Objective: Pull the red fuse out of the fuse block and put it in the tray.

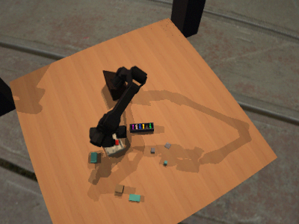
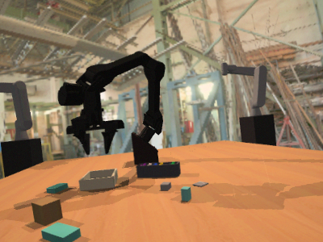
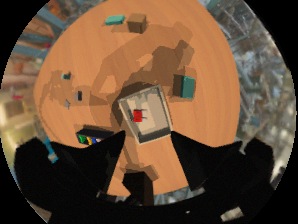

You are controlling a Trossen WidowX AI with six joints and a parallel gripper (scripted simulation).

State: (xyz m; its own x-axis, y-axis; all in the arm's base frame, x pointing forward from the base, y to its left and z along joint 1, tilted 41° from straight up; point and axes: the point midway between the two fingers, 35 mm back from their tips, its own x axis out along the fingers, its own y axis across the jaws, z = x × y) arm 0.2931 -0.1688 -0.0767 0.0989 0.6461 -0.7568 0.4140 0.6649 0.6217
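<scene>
Warehouse bkgd w/ steel beams and scaffolding behind wooden counter (image 2: pixel 250 189). Black arm (image 1: pixel 123 101) reaches from its base toward the near-left part of counter, bent at elbow, wrist pointing down.

Pincer (image 2: pixel 96 139) hangs above tray (image 2: pixel 98 180), not touching it; fingers spread wide, released, nothing between them. In wrist view the two dark fingers frame the tray (image 3: pixel 160 137) from below.

Tray is grey/white, box-shaped w/ low walls, just left of fuse block in exterior view. Red fuse (image 3: pixel 139 115) lies inside tray, on its floor, apart from fingers; also seen from top (image 1: pixel 116 142) next to the arm's wrist. Tray walls hide it in exterior view.

Fuse block (image 1: pixel 141 127) dark, long, w/ row of colored fuses in it, near tray but apart; arm and pincer clear of it.

Small stuff scattered on counter: brown cube (image 2: pixel 47 210) front left, teal flat block (image 2: pixel 60 232) beside it, another teal block (image 2: pixel 56 188) left of tray, small teal cube (image 2: pixel 186 194), grey cube (image 2: pixel 165 186), flat grey tile (image 2: pixel 200 184). All well apart from pincer.
</scene>
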